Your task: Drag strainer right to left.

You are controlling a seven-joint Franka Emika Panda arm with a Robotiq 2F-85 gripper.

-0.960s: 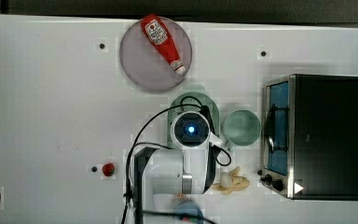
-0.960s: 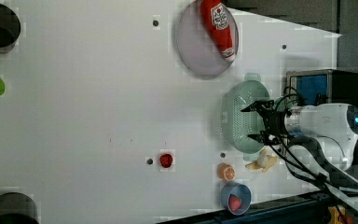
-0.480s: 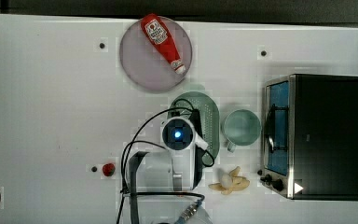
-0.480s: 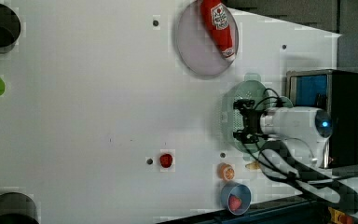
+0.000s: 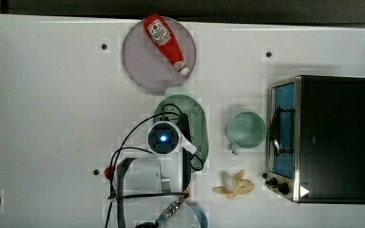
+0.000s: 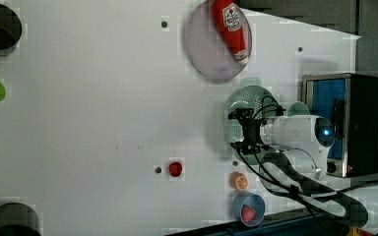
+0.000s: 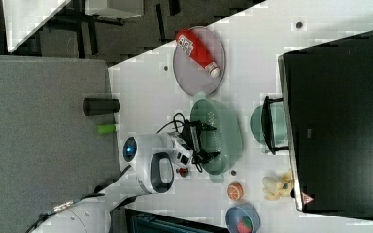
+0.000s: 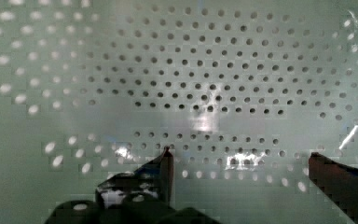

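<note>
- The arm has moved in over the strainer (image 5: 197, 126) since a moment ago, and its gripper (image 6: 240, 129) now hangs inside the green bowl.
- In the top view the arm's round end has slid toward the top view's left, and it now covers less of the strainer.
- The strainer itself has begun to move. It sits a little further to the top view's left on the table (image 5: 52, 118).
- I think this means the arm has hooked the strainer, and the drag has begun.
- The jaws are spread wide open and hold nothing. In the wrist view both dark fingers (image 8: 165, 165) sit close over the dotted bottom.
- The strainer is near the middle of the table, just below the plate (image 5: 142, 66) in the top view, with the mug (image 5: 245, 129) beside it on the top view's right.
- The strainer has nothing in it but the gripper.
- The plate holds a red ketchup bottle (image 5: 165, 42) lying on its side.
- The mug looks empty.
- The little blue bowl (image 6: 248, 209) has something red in it.
- The oven (image 5: 321, 137) stands at the top view's right edge, past the mug.
</note>
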